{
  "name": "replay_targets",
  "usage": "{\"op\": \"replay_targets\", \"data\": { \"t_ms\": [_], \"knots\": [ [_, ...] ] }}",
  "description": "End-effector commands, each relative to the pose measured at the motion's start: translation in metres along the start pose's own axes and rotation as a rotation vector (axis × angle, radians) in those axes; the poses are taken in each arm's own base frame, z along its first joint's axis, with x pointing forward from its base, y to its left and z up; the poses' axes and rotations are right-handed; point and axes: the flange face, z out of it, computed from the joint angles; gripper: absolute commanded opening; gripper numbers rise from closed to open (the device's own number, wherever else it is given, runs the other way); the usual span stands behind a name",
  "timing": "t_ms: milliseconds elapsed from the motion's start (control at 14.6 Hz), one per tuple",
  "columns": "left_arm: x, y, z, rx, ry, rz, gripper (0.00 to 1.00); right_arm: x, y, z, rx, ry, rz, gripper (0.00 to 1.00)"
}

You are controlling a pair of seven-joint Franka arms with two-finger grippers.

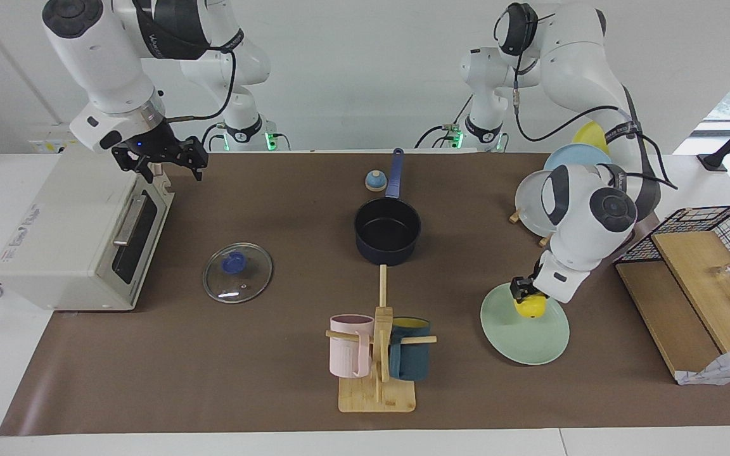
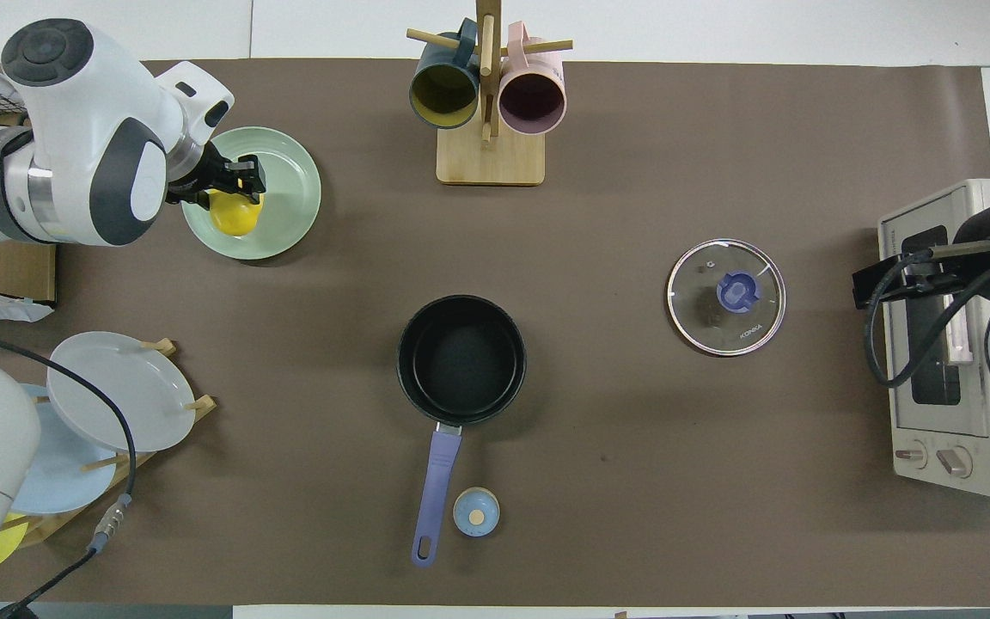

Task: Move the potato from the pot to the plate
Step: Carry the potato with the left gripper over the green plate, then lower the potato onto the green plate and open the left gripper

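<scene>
The left gripper (image 1: pixel 525 292) grasps the glossy yellow potato (image 1: pixel 529 307) over the smooth mint-green round plate (image 1: pixel 533 345). The right gripper (image 1: pixel 159 158) waits released over the toaster oven (image 1: pixel 73 234).

A glass lid (image 1: pixel 237 273) lies on the brown mat (image 1: pixel 213 380) near a white toaster oven (image 1: pixel 80 234). A wooden mug rack (image 1: pixel 377 373) holds a pink mug (image 1: pixel 349 346) and a teal mug (image 1: pixel 410 356). A plate rack (image 2: pixel 130 460) holds a grey plate (image 2: pixel 108 391) at the left arm's end.
</scene>
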Motion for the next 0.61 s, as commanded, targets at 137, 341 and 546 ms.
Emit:
{"op": "replay_targets", "data": {
  "t_ms": [137,341,546],
  "knots": [
    [0.0082,-0.0008,0.0156,0.043,0.030,0.067,0.00,0.0012,0.0008,-0.0032,0.016,0.014,0.014,1.00],
    [0.0065,0.0049,0.0171,0.037,0.033,0.073,0.66,0.0012,0.0008,-0.0032,0.016,0.014,0.014,1.00],
    [0.0064,0.0050,0.0160,0.035,0.034,0.069,1.00,0.0012,0.0000,-0.0032,0.016,0.014,0.012,1.00]
  ]
}}
